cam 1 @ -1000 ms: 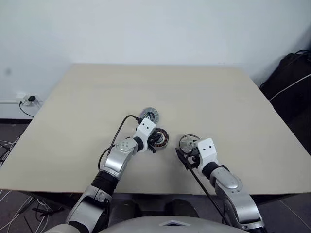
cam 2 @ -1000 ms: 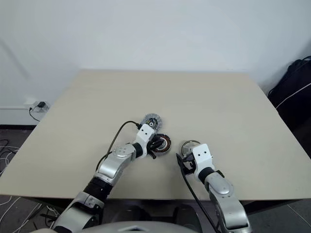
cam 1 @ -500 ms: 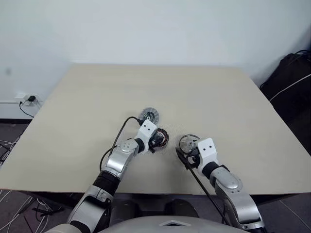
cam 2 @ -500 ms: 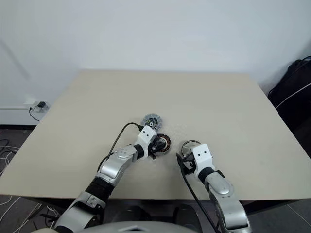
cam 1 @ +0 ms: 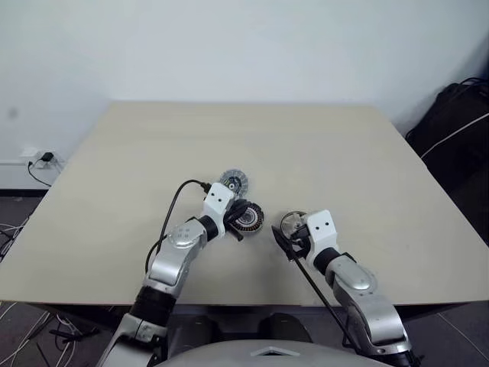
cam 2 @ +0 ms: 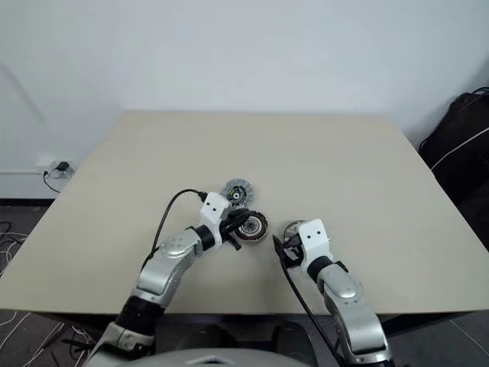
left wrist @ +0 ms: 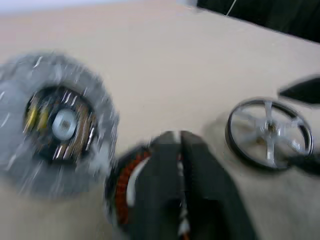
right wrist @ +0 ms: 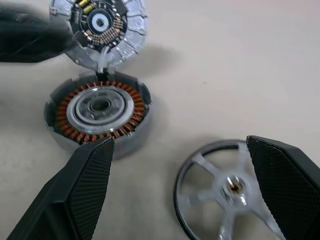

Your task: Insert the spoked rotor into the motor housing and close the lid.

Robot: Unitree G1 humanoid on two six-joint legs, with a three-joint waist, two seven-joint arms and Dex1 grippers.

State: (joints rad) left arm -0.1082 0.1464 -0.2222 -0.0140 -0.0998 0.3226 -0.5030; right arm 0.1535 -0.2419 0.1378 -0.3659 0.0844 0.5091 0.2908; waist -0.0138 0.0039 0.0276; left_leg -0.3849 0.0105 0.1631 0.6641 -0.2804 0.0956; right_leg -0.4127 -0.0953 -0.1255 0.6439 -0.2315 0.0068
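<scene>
The left claw (cam 1: 238, 216) was closed, its fingers shut on nothing, raised clear above the left side of the housing (cam 1: 249, 217). There the right claw (cam 1: 288, 238) stood wide open, low over the table (cam 1: 344, 153), with the rotor (cam 1: 293, 223) lying flat just beyond its tips. The lid (cam 1: 234, 182) lay just behind the housing, nearly touching it. In the left wrist view the shut fingers (left wrist: 172, 175) covered part of the housing (left wrist: 120, 185), the lid (left wrist: 57, 125) lay beside it with its dark hub up, and the rotor (left wrist: 270, 132) sat apart toward the other arm. In the right wrist view the spread fingers (right wrist: 90, 175) framed both parts: one tip hung close to the wall of the housing (right wrist: 100, 112), the rotor (right wrist: 227, 190) lay between the fingers, and the lid (right wrist: 100, 22) rested against the housing's far edge. The rotor was not yet gripped, so the insertion seemed not to have begun. Being thin and flat on the table, the rotor might slide or flip when the fingers close, since there is little edge to catch. The finger near the housing might also nudge it, and a shifted housing could push the lid away.
</scene>
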